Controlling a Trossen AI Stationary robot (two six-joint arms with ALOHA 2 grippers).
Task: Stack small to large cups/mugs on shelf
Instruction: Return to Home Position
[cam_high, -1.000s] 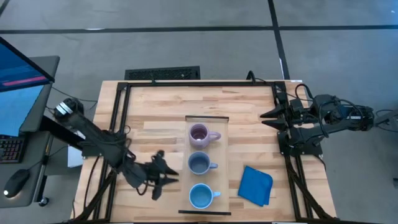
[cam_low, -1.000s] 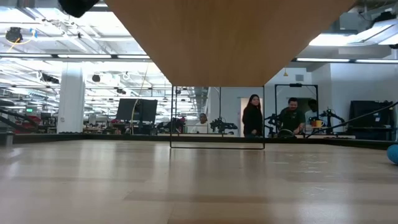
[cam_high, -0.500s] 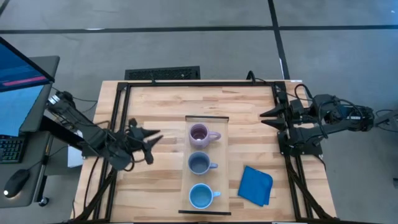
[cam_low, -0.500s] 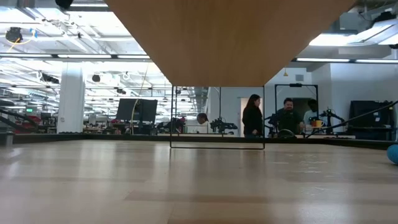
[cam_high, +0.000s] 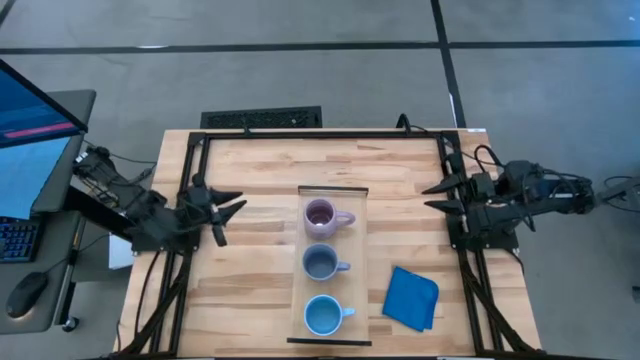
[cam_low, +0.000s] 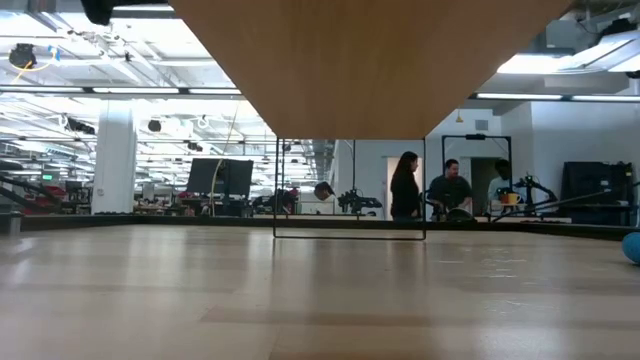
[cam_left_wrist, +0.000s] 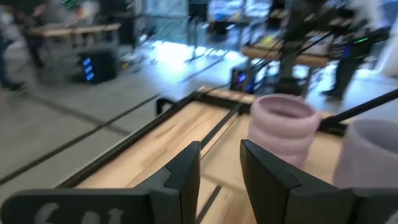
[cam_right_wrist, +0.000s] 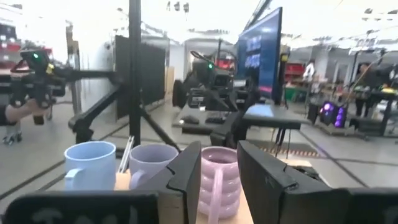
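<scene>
We log the table (cam_high: 250, 160) carrying the shelf (cam_high: 358, 290), which runs from centre to one long edge | left gripper (cam_high: 230, 218) by the table's left edge, fingers spread, empty | right gripper (cam_high: 428, 197) by the right edge, likewise | blue cloth (cam_high: 412, 297) near the shelf's right edge | light blue mug (cam_high: 321, 315) at the shelf's table-edge end, grey-blue mug (cam_high: 319, 264) mid-shelf, pale purple mug (cam_high: 320, 216) at the inner end
</scene>
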